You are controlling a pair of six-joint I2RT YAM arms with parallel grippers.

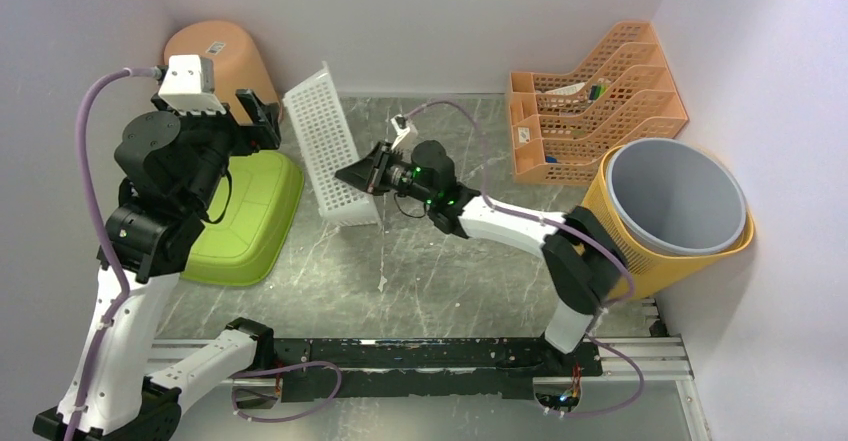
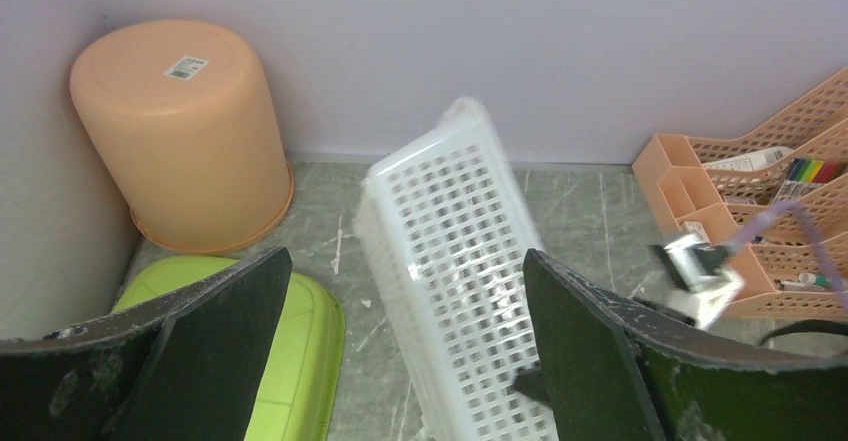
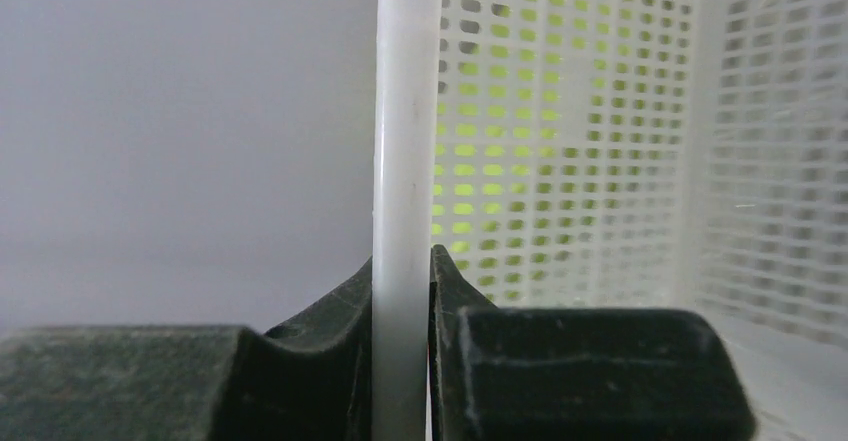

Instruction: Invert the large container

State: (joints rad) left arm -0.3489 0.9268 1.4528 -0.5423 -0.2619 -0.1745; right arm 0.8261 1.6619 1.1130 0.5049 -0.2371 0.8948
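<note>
Right gripper (image 1: 372,173) is pinched on the white basket (image 1: 325,141), jaws pressed onto its wall. Top view: the basket is tipped up on one side mid-bench (image 1: 430,271), its grid bottom facing the left arm and its open side facing the right arm. Its lower edge looks to rest on the bench, just beside the green tub (image 1: 250,211). Left gripper (image 1: 255,116) hangs spread near the top corner, apart from it. An orange bucket (image 1: 215,46) sits in the back corner.

Left wrist view: both fingers wide apart, nothing between them but the basket's slanted grid bottom further off. The basket reads slightly blurred.

Right wrist view: fingers (image 3: 320,351) clamp the rim (image 3: 405,141) square, with the green tub showing through the holes.

My call: flip is about half done. To finish clean, I'd roll the wrist toward the left arm, pivot on the lower edge, and hold the pinch until the rim is down flat. Watch the green tub, since the basket could land on its edge. Thin rim may slip if I rush.
</note>
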